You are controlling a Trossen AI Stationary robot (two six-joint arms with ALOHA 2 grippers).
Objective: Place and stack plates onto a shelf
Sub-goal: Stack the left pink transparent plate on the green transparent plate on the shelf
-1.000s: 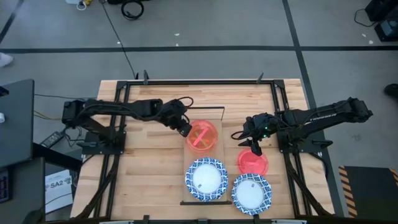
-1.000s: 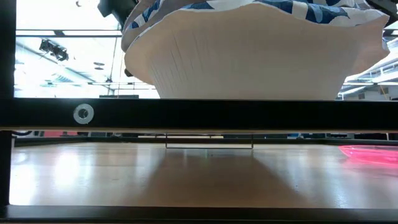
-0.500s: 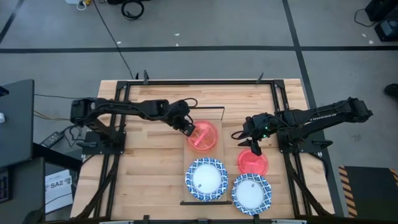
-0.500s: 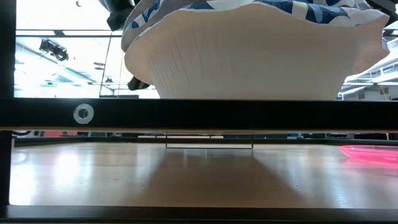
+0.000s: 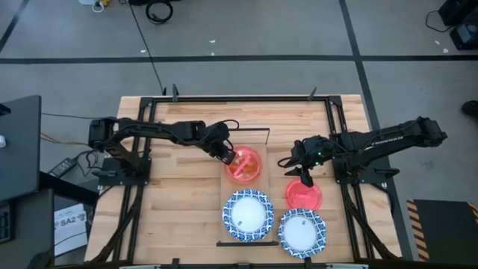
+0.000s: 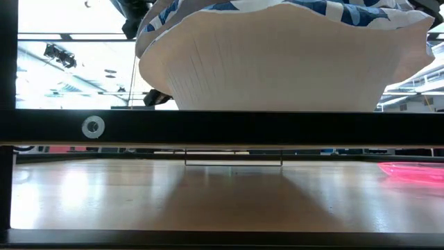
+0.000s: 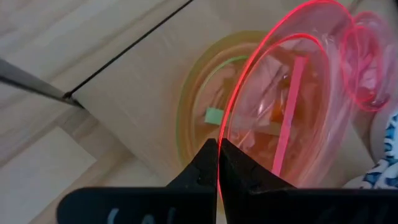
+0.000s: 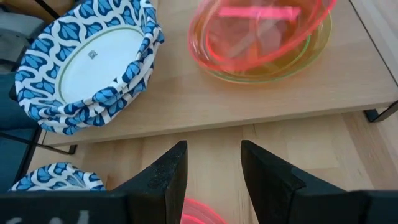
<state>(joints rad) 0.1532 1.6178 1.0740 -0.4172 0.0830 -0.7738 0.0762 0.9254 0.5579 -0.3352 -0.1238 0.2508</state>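
Left gripper (image 7: 218, 163) pinched on a red-pink plate (image 7: 292, 106) over the shelf's (image 5: 258, 138) yellow-green one (image 7: 194, 102); two plates on tabletop (image 5: 187, 194) left.

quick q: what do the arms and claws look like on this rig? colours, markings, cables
Both arms are dark, slim and jointed. The right arm carries white lettering along its forearm and a small green light near the wrist. The left arm has a thin black cable looping near its wrist. Each claw has two dark tapered fingers.
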